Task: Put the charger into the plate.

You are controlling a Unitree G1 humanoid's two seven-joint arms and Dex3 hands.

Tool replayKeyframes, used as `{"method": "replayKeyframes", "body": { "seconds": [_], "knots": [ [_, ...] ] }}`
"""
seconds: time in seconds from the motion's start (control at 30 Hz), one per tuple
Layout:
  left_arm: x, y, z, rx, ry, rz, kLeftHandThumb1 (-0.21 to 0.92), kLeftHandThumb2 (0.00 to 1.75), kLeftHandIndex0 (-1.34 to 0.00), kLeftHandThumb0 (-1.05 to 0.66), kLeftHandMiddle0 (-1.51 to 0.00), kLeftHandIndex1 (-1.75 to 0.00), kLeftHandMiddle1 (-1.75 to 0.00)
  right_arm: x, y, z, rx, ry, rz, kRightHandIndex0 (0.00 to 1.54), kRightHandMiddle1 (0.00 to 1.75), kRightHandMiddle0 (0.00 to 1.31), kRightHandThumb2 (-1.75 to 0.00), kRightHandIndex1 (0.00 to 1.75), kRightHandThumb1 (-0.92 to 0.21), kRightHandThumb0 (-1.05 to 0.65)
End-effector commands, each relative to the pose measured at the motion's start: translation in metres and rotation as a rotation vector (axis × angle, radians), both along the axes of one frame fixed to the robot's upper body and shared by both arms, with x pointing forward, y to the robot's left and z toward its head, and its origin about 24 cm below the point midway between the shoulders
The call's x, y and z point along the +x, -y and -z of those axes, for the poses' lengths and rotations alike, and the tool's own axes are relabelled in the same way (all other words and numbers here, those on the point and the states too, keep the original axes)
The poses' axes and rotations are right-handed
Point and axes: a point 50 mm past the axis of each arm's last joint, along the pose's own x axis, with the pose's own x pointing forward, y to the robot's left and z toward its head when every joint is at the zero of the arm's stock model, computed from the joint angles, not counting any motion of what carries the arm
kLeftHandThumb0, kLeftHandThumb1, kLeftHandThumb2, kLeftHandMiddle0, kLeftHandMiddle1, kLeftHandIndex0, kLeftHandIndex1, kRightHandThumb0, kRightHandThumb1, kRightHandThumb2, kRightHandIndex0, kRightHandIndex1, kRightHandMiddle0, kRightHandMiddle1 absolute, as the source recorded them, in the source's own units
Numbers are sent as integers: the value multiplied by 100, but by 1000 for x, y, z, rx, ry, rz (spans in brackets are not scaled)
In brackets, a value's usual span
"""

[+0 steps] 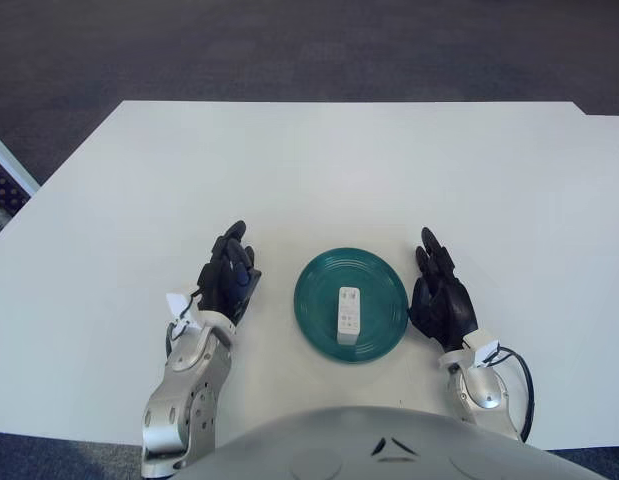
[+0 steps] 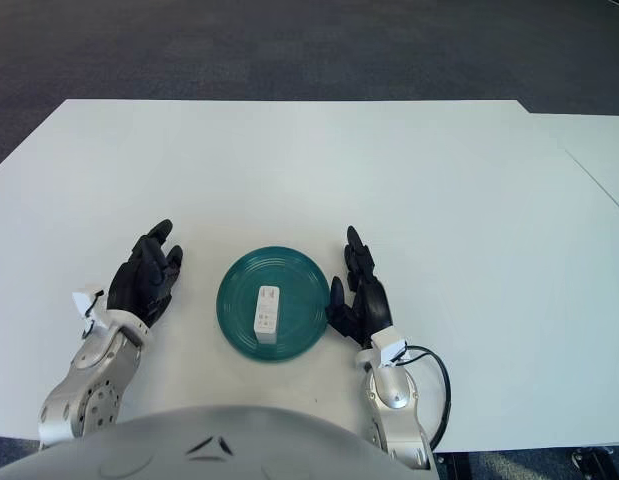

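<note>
White charger (image 1: 348, 313) lies in teal plate (image 1: 381, 281)

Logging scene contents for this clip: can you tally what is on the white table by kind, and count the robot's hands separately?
Plates: 1, the green plate, between the two hands
Chargers: 1, the white charger, lying in the plate
Robot hands: 2, left hand left of the plate, right hand right of it, both holding nothing
Total: 2 objects on the table, plus 2 hands
</note>
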Motion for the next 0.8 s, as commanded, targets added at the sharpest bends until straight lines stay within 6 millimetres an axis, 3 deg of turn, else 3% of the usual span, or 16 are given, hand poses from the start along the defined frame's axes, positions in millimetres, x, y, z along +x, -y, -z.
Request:
{"method": "replayKeyframes", "body": {
  "seconds": [0.0,0.13,0.27,0.37,0.5,0.77],
  "knots": [
    [3,18,0,-114,28,20,92,96,-2,-105,-3,-32,-1,-3,1,9,23,-56,3,0,2,2,-93,0,-92,-105],
    [1,26,2,-148,33,95,92,94,0,-105,-1,-16,0,-2,3,11,26,-59,7,0,3,2,-92,0,-92,-105],
    [-5,36,8,-64,8,162,92,92,0,-105,0,-4,0,-1,4,12,20,-55,8,0,3,2,-92,0,-92,-105],
    [-8,37,14,-12,-5,185,92,91,0,-105,0,-1,0,0,4,12,17,-54,5,0,3,2,-92,0,-92,-105],
    [-6,32,46,56,-8,161,92,89,0,-105,0,0,0,1,5,12,12,-57,-15,0,3,2,-92,0,-92,-105],
    [0,35,49,108,125,87,92,87,-2,-105,0,-1,0,1,7,14,14,-72,-36,0,3,0,-89,0,-92,-105]
  ]
}}
